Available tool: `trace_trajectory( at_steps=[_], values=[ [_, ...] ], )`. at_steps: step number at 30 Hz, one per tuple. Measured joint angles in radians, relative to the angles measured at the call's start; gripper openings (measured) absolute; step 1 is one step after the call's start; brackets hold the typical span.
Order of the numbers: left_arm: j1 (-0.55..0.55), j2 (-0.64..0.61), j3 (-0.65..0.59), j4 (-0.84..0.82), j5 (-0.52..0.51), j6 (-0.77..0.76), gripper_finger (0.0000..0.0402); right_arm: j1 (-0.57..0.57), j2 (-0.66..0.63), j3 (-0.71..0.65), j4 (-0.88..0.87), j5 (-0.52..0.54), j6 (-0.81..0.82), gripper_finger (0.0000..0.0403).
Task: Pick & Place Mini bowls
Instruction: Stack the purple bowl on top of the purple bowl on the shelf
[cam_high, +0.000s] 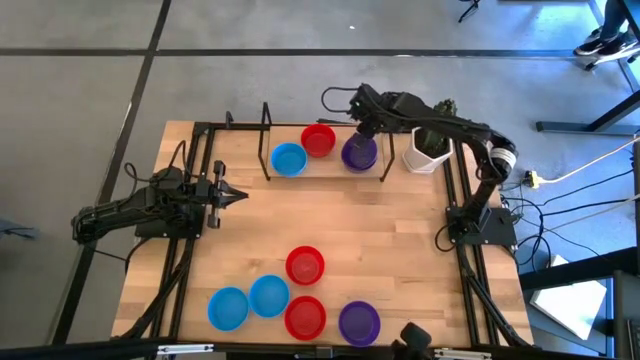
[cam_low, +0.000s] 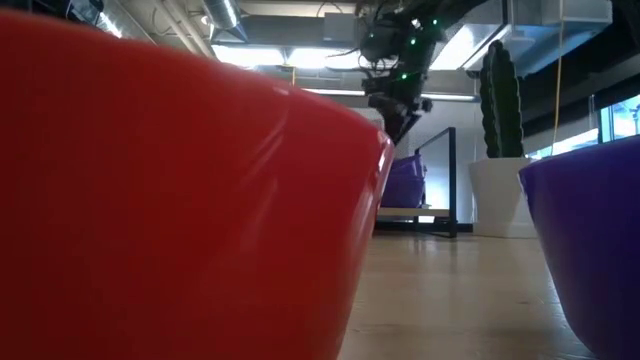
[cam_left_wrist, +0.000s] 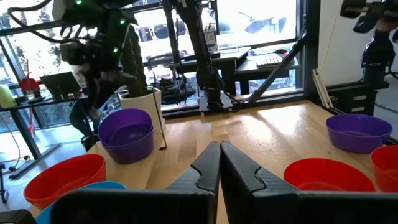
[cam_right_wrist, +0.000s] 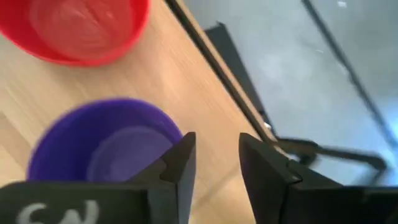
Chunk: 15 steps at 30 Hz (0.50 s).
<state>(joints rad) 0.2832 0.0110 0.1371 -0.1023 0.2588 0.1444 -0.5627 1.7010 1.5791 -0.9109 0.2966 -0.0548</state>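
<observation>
Two purple mini bowls, one nested in the other (cam_high: 359, 154) (cam_left_wrist: 126, 134), stand at the table's far side, next to a red bowl (cam_high: 318, 140) and a blue one (cam_high: 289, 159). My right gripper (cam_high: 364, 133) (cam_right_wrist: 216, 142) hovers just above the purple stack's far rim, pointing steeply down. It is open, with nothing between its fingers. In the low view it (cam_low: 397, 118) hangs clear above the purple stack (cam_low: 404, 181). My left gripper (cam_high: 238, 195) (cam_left_wrist: 219, 163) waits shut and level at the table's left. Several more red, blue and purple bowls (cam_high: 305, 265) stand near the front edge.
A white pot with a cactus (cam_high: 428, 150) stands right of the purple stack, close under my right arm. Black upright posts (cam_high: 266, 140) flank the far bowls. Black rails (cam_high: 465, 290) run along the table's sides. Bare wood (cam_high: 350, 215) lies at the middle.
</observation>
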Motion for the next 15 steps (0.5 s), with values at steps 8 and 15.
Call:
trace_trajectory(
  at_steps=[8,15],
  values=[
    [0.000,0.000,0.000,0.001,0.000,0.000,0.0010,0.131,-0.014,-0.012,-0.101,0.206,0.048,0.0016],
    [0.000,0.000,0.000,0.001,0.000,-0.003,0.0007,0.163,-0.011,-0.074,-0.107,0.252,0.072,0.0005]
  ],
)
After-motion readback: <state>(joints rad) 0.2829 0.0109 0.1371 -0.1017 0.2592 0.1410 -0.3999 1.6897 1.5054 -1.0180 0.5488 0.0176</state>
